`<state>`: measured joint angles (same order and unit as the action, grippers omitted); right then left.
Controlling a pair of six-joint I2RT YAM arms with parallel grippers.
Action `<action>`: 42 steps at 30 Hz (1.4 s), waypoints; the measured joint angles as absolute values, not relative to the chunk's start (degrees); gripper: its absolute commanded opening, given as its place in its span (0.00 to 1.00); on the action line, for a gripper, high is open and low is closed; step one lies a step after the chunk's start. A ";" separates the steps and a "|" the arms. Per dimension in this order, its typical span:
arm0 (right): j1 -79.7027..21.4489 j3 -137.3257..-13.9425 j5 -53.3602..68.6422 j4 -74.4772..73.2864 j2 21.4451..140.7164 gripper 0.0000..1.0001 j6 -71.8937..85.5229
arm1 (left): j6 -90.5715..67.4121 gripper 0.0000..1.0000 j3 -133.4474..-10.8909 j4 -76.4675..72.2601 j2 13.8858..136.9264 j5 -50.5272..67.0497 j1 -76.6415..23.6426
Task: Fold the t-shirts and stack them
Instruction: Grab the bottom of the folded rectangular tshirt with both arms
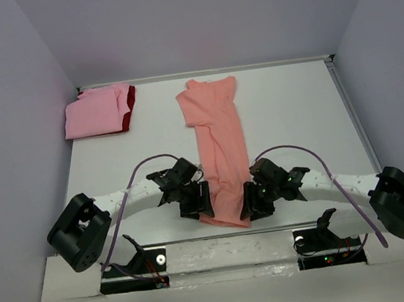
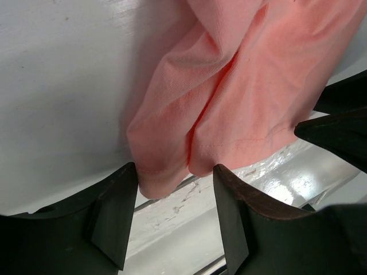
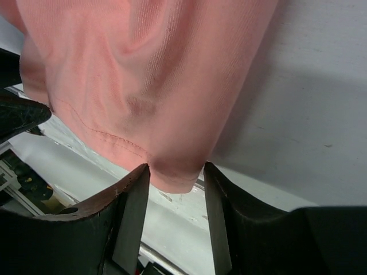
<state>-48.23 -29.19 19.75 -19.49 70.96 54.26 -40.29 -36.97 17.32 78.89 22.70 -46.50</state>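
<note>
While the left pincer (image 2: 176, 170) stands with jaws apart around 1 near hem corner of the salmon shirt (image 1: 219, 141), the right pincer (image 3: 176, 168) straddles the other corner, also apart. That shirt lies as a long strip up the middle of the worktop (image 1: 293, 110). At the far left, a folded pink shirt (image 1: 94, 112) lies on a dark red shirt (image 1: 131, 101).

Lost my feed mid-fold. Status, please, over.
Left gripper and right gripper open, each astride a near hem corner. Salmon shirt folded in a long strip. Nothing in the way; pink shirt lies far left.
</note>
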 measured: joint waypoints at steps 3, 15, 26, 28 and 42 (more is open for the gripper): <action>-48.60 -29.19 19.64 -19.31 70.98 0.33 54.57 | -40.25 0.61 -36.97 17.32 78.89 22.87 -46.50; -49.23 -29.19 19.49 -19.18 72.12 0.32 55.05 | -40.01 0.49 -36.97 17.30 78.89 23.33 -46.50; -49.25 -29.19 19.46 -19.29 72.03 0.00 55.55 | -39.81 0.27 -36.34 16.27 78.89 24.01 -46.50; -49.25 -29.19 19.46 -19.31 72.03 0.00 55.51 | -39.94 0.23 -36.34 16.12 78.89 24.14 -46.50; -49.25 -30.74 17.80 -25.47 67.85 0.00 54.11 | -40.18 0.22 -37.15 17.10 78.89 24.86 -46.50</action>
<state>-49.25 -30.74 17.80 -25.47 67.85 54.11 -40.18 -37.15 17.10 78.89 24.86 -46.50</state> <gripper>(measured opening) 0.021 0.224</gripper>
